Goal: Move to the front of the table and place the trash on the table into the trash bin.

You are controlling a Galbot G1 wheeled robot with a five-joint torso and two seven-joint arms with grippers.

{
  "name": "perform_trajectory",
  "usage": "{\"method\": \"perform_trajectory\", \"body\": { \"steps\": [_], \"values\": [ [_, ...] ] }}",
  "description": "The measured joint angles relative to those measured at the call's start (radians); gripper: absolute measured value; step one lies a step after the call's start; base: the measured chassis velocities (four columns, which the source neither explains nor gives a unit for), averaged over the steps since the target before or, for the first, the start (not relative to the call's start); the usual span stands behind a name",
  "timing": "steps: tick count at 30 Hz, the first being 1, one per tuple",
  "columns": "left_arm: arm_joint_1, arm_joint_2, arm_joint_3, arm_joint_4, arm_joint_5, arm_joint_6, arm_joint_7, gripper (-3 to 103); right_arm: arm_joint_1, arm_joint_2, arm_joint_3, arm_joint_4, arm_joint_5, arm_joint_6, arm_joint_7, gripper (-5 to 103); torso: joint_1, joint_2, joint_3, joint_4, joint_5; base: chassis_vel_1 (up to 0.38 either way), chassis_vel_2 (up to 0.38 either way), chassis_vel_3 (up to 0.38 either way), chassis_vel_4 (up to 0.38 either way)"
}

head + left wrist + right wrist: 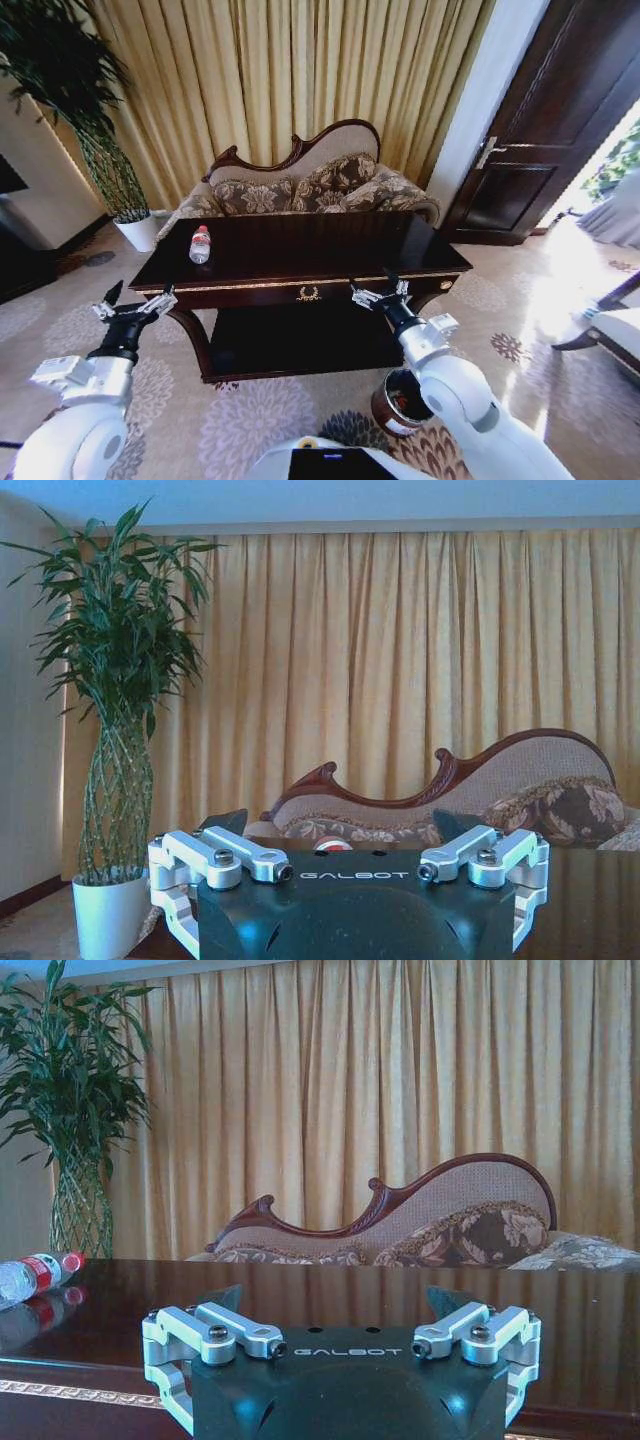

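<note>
Both arms reach forward from the shoulders, raised and bent at the elbows. The left arm goes toward 1 o'clock and the right arm toward 11 o'clock. The left gripper [135, 300] has its fingers spread wide apart and holds nothing. The right gripper [380, 291] is also wide open and empty. In each wrist view the two silver finger links stand far from each other, one at each side of the black palm.
</note>
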Motion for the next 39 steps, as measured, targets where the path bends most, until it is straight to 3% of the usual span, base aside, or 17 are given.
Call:
{"method": "perform_trajectory", "body": {
  "steps": [39],
  "values": [
    [0.008, -0.017, 0.008, -0.012, 0.012, 0.000, 0.000, 100, -0.009, 0.010, -0.050, -0.013, -0.044, 0.001, -0.054, 100, 0.000, 0.000, 0.000, -0.0001, 0.0000, -0.064, 0.064, 0.063, -0.065]
  ]
}}
